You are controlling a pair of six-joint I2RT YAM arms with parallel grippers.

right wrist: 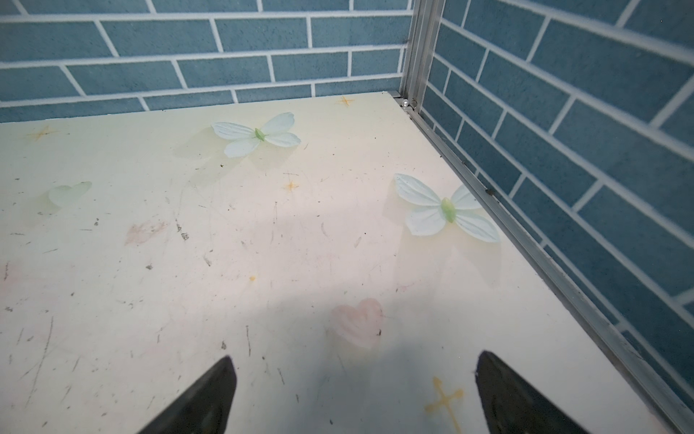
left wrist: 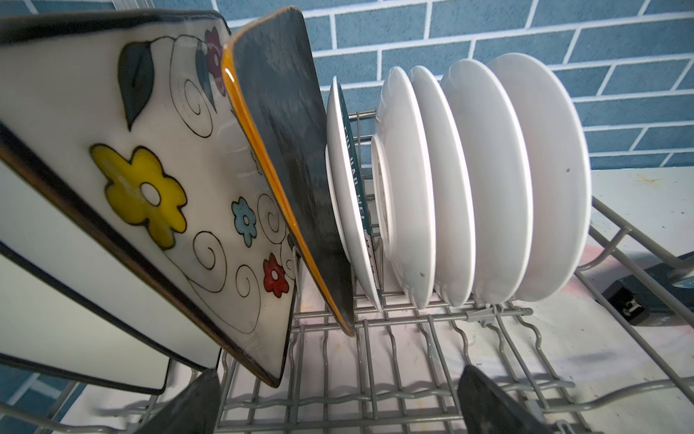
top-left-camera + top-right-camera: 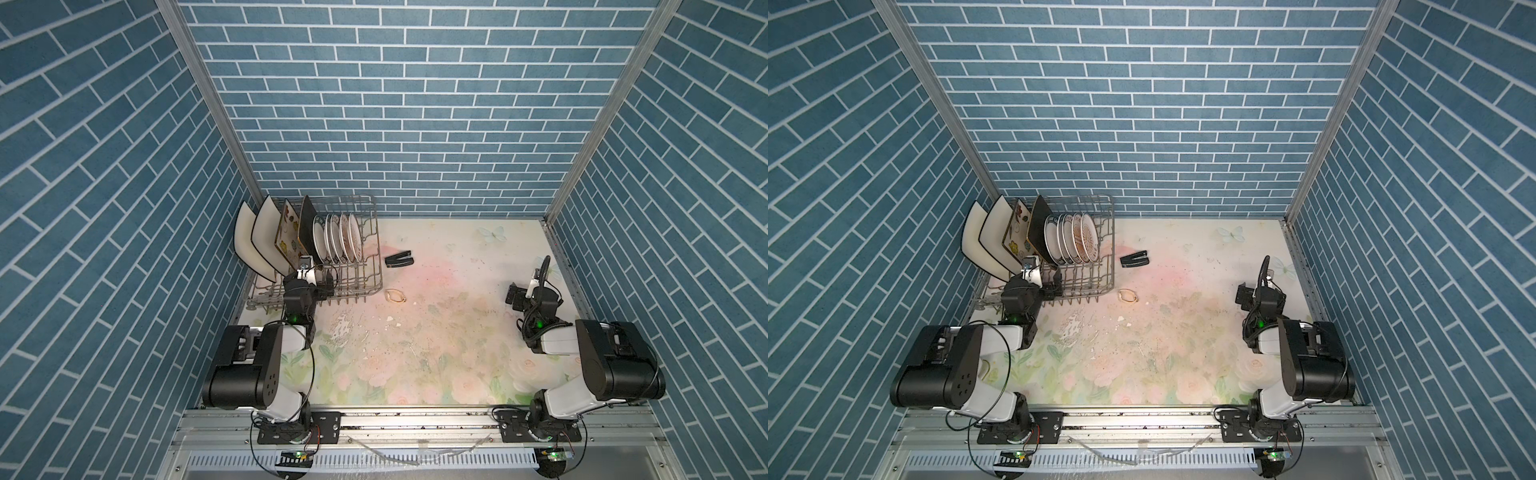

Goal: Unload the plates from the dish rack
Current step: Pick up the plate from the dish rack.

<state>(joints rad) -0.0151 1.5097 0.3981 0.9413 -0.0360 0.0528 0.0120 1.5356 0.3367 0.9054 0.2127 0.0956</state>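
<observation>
Plates stand on edge in the dish rack, which sits left of centre in both top views, close to the left wall. Five round plates are packed together in a row near the rack's middle; the one at the left of the row shows a teal lettered rim. Left of them lean four square ones: a black plate, a flowered plate, and two cream plates with dark edges at the far left end.

In the left wrist view, the left gripper is low over the rack's bare tines, facing the plates, with its jaws wide apart and nothing between them. The right gripper hovers over the floral table near the right wall, its jaws likewise apart and empty.

On the table just right of the rack lie a small black object and, lower in the frame, a thin golden loop.
</observation>
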